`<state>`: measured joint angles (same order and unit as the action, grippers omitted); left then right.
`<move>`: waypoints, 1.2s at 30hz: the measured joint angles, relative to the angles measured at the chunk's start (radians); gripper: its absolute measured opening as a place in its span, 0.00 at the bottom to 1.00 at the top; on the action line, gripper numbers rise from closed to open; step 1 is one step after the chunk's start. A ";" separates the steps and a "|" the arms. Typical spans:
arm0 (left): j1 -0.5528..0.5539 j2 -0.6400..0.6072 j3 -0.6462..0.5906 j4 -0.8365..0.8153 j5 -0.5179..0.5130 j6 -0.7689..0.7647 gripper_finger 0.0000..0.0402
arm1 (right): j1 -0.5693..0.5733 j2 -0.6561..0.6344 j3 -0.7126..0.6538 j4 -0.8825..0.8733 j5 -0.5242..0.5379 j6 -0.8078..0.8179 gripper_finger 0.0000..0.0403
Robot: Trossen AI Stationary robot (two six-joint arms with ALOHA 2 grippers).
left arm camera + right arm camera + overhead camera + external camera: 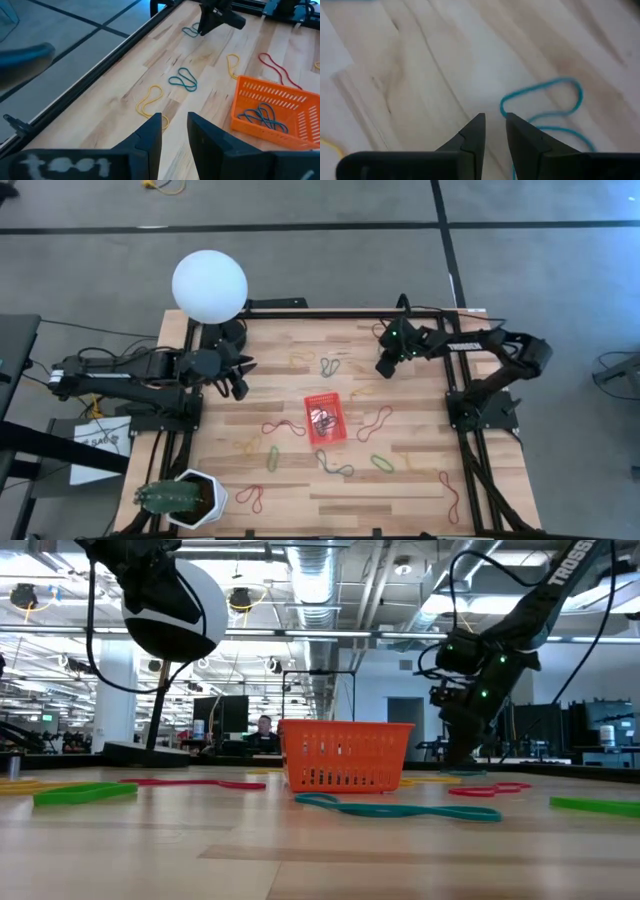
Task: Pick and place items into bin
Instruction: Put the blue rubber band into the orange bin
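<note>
Right gripper [493, 125] hovered low over a teal band [547, 107], fingers narrowly parted, pinching nothing. Left gripper [174, 125] waited slightly parted high over the bench's left side.

The basket [326, 418] sits near the middle of the bench [400, 490], with a few bands [260, 116] lying inside it and many more bands [375, 422] scattered on the bench all around it. The left gripper [240, 378] is over the bench's left side and the right gripper [385, 366] over its far right part, close above a band [547, 107]. A plant pot [190, 500] stands at the near left corner.
</note>
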<state>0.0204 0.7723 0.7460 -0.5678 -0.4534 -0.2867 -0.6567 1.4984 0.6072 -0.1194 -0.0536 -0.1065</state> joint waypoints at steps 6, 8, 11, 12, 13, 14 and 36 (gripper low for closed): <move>0.000 0.000 0.000 -0.001 0.000 0.000 0.21 | -0.003 -0.007 0.032 -0.001 0.004 -0.015 0.18; 0.000 0.000 0.000 -0.001 0.001 0.000 0.21 | -0.008 -0.006 0.033 -0.003 0.004 -0.027 0.18; 0.000 0.000 0.000 -0.002 0.001 0.001 0.21 | -0.011 -0.006 0.033 -0.005 0.006 -0.026 0.18; 0.000 0.000 0.000 -0.002 0.001 0.001 0.21 | -0.014 -0.006 0.033 -0.008 0.006 -0.026 0.18; 0.000 0.000 0.000 -0.002 0.001 0.001 0.21 | -0.013 -0.006 0.033 -0.012 0.006 -0.026 0.18; 0.000 0.000 0.000 -0.002 0.001 0.001 0.21 | -0.013 -0.006 0.033 -0.018 0.006 -0.026 0.18; 0.000 0.000 0.000 -0.002 0.001 -0.012 0.21 | 0.003 -0.005 -0.008 -0.010 0.002 0.009 0.18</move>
<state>0.0204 0.7723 0.7460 -0.5701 -0.4522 -0.2985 -0.6533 1.4937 0.5987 -0.1299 -0.0513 -0.0978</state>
